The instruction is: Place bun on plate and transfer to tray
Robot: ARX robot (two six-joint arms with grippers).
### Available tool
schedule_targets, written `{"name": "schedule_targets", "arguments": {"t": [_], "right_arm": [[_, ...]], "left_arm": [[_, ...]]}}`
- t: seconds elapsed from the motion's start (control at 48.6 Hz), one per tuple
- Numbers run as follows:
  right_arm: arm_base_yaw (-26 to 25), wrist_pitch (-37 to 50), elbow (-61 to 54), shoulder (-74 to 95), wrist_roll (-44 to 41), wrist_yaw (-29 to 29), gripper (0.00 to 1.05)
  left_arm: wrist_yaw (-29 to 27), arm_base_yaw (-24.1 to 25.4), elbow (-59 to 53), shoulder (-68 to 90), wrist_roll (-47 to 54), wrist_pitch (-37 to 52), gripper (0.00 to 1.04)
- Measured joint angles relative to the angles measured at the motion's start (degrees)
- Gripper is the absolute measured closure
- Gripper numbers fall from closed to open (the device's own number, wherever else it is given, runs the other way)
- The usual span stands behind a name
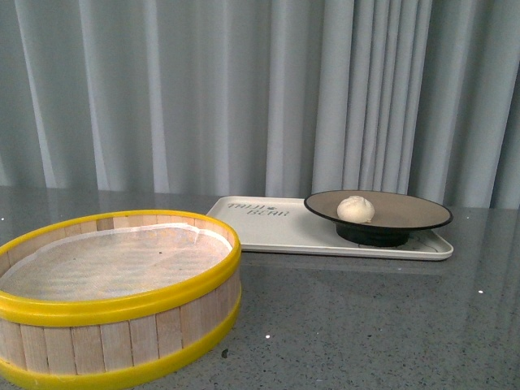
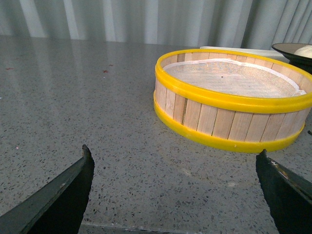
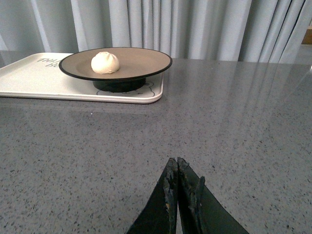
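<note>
We count one bun (image 1: pixel 355 209), sitting on the one plate (image 1: pixel 422 213), and that plate is on the one tray (image 1: pixel 276 231). One steamer basket (image 1: pixel 122 313) nearby holds only its liner. Our left gripper (image 2: pixel 173 161) is spread wide open; right gripper (image 3: pixel 177 168) is pinched closed on nothing, well apart from the tray.

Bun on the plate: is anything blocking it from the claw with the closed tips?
Nothing visible blocks it. In the right wrist view, only bare grey table lies between the shut right claw and the bun, which sits on the plate already resting on the tray.
</note>
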Motion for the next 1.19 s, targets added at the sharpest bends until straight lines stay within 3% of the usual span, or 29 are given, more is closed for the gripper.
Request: {"name": "schedule_targets", "arguments": {"t": [0.534,0.678,1.192], "right_arm": [[0.0,-10.0,-7.3,-17.4,0.1,0.0,1.03],[0.0,-8.8,-9.7,-18.9,0.1,0.0,1.03],[0.0,-24.1,-9.8,-34.9,0.1,0.0,1.03]], "left_arm": [[0.0,0.0,0.0,0.0,0.0,0.0,0.07],[0.0,0.0,0.0,0.0,0.0,0.0,0.07],[0.0,0.0,0.0,0.0,0.0,0.0,0.07]]}}
